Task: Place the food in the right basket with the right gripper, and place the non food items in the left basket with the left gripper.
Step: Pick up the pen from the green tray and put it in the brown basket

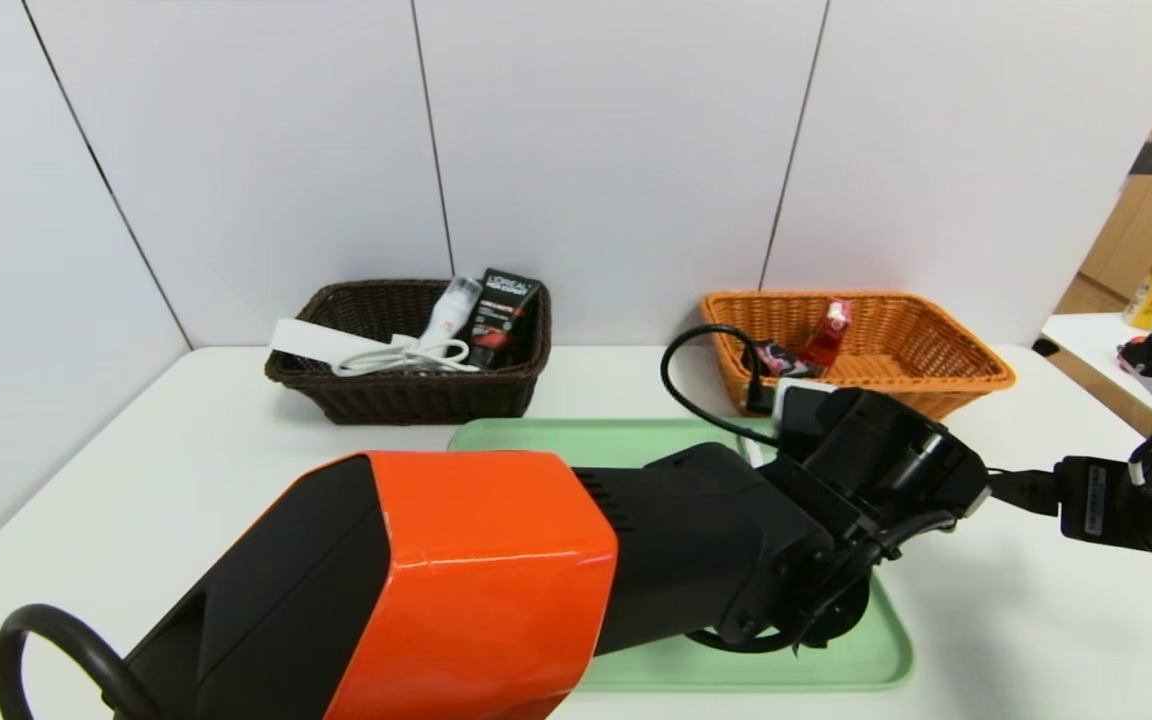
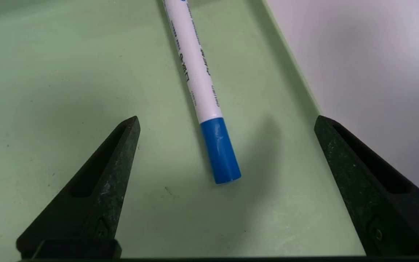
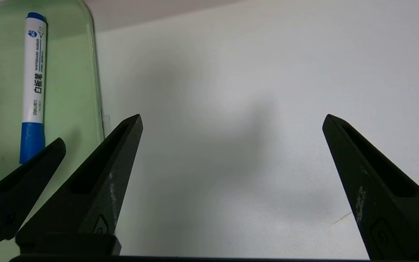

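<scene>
White table: green tray [image 2: 49,72] holds "deli" marker [image 2: 202,91]; left gripper [image 2: 226,123] wide open, empty, straddling it.

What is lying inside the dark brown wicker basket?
The dark brown wicker basket holds a white power strip with coiled cord, overhanging one rim, a small white bottle and a black L'Oreal tube. The basket's floor beneath them is covered.
</scene>
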You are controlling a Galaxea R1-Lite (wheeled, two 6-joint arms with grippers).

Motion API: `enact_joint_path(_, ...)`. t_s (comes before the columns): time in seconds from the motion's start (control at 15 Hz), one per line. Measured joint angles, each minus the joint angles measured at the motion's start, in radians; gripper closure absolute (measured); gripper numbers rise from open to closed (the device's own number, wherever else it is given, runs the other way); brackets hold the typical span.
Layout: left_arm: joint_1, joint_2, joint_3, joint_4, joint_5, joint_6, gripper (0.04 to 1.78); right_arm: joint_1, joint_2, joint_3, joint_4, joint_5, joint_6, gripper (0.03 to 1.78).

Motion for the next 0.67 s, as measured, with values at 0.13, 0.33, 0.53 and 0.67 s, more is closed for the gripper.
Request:
enact_joint_path(0.13,0.004,0.017,0.000,-0.013,0.020,0.003,0.13,0.000,0.000,0.002,0.000,0.005,0.000,0.10)
enact_joint_path(0.33,0.013,0.035,0.000,-0.034,0.021,0.012,0.13,0.000,0.000,0.005,0.000,0.005,0.000,0.10)
enact_joint_path(0.53,0.014,0.048,0.000,-0.049,0.022,0.022,0.13,0.000,0.001,0.005,0.000,0.013,0.000,0.10)
enact_joint_path(0.67,0.017,0.058,0.000,-0.065,0.021,0.037,0.13,0.001,0.000,0.005,0.000,0.018,0.000,0.10)
